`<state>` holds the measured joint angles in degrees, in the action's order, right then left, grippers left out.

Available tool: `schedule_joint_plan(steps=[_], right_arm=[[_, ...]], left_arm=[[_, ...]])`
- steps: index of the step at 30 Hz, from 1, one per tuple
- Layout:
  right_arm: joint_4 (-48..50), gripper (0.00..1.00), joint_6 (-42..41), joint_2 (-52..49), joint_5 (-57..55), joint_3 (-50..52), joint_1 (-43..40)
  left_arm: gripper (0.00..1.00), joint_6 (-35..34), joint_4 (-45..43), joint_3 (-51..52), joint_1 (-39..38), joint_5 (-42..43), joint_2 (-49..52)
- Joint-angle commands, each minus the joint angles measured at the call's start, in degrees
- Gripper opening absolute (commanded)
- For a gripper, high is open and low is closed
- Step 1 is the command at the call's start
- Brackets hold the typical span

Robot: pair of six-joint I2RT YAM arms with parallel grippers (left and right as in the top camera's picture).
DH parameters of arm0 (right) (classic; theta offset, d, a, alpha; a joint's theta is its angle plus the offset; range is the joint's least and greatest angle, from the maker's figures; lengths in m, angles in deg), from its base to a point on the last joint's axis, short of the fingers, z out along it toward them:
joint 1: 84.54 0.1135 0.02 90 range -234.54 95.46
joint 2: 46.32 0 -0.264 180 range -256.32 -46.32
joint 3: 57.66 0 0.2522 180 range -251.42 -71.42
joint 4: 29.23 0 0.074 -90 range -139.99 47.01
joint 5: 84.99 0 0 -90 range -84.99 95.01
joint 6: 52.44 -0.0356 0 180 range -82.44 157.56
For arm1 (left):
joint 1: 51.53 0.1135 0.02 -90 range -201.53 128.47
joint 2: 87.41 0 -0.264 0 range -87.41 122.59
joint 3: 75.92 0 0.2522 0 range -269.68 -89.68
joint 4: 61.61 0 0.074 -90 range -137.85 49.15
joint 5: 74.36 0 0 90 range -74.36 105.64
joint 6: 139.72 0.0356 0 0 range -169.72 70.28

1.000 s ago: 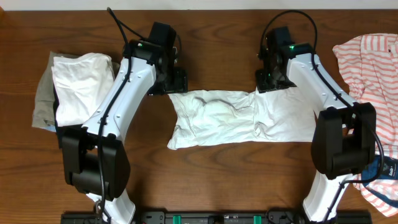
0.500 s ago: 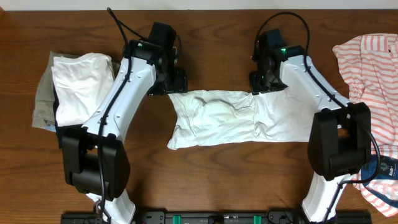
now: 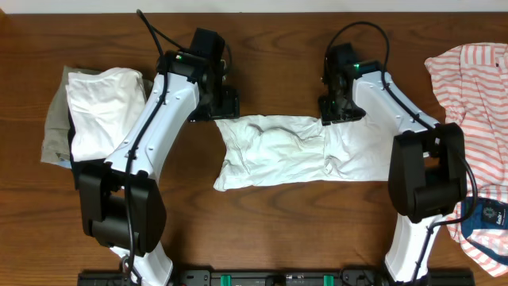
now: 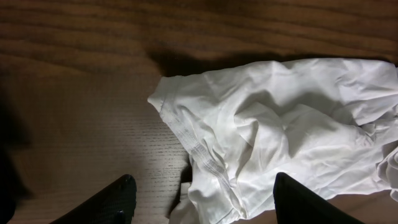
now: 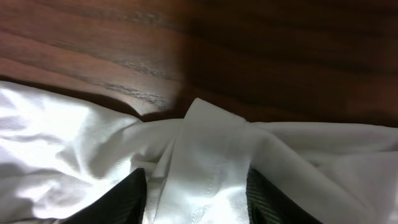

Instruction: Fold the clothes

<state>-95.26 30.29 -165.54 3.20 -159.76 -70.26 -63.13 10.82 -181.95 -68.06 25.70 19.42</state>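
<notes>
White garment (image 3: 305, 151) is laid crumpled and part-folded mid worktop (image 3: 278, 222). Left fingers (image 4: 115, 202) are held wide apart over the garment's upper-left corner, with the hemmed edge seen between them and nothing gripped. Right fingers (image 5: 121, 199) are set at the garment's top edge, right of its middle; they are spread apart with a raised fold of white cloth between them, not pinched. Folded white pile (image 3: 99, 107) on beige cloth (image 3: 54, 127) is seen well left of the garment. Striped pink-white top (image 3: 476, 79) is seen well right of it.
</notes>
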Motion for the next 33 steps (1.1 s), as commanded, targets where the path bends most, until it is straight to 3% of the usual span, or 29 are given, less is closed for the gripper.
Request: schedule_joint_plan(steps=[1, 7, 11, 15, 19, 27, 29, 31, 33], right_arm=[[0.0, 0.46, -1.1, -1.2, -0.8, 0.4, 0.2], [0.0, 0.16, -1.4, -1.3, -0.8, 0.4, 0.2], [0.0, 0.01, -1.8, -1.3, -0.8, 0.4, 0.2], [-0.4, 0.01, -0.2, -0.6, 0.7, 0.4, 0.3], [-0.5, 0.01, 9.9, 0.7, 8.9, 0.4, 1.5], [-2.5, 0.04, 15.3, 0.8, 10.2, 0.4, 4.4], [-2.4, 0.08, 15.3, 0.8, 10.2, 0.4, 4.5], [-2.4, 0.24, 15.3, 0.8, 10.2, 0.4, 4.5], [-2.4, 0.27, 14.7, 0.8, 9.4, 0.4, 4.4]], left_arm=[[0.71, 0.9, 0.2, 0.7, 0.2, -0.7, 0.2], [0.71, 0.9, 0.2, 0.7, 0.2, -0.7, 0.2], [0.71, 0.9, 0.2, 0.7, 0.2, -0.7, 0.2], [0.71, 0.9, 0.2, 0.7, 0.2, -0.7, 0.2], [0.71, 0.9, 0.1, 0.7, 0.2, -0.7, 0.2], [0.71, 0.9, -0.1, 0.7, 0.2, -0.7, 0.2], [0.71, 0.9, -0.1, 0.7, 0.2, -0.7, 0.2], [0.71, 0.9, -0.1, 0.7, 0.2, -0.7, 0.2], [0.71, 0.9, 0.0, 0.7, 0.2, -0.7, 0.2]])
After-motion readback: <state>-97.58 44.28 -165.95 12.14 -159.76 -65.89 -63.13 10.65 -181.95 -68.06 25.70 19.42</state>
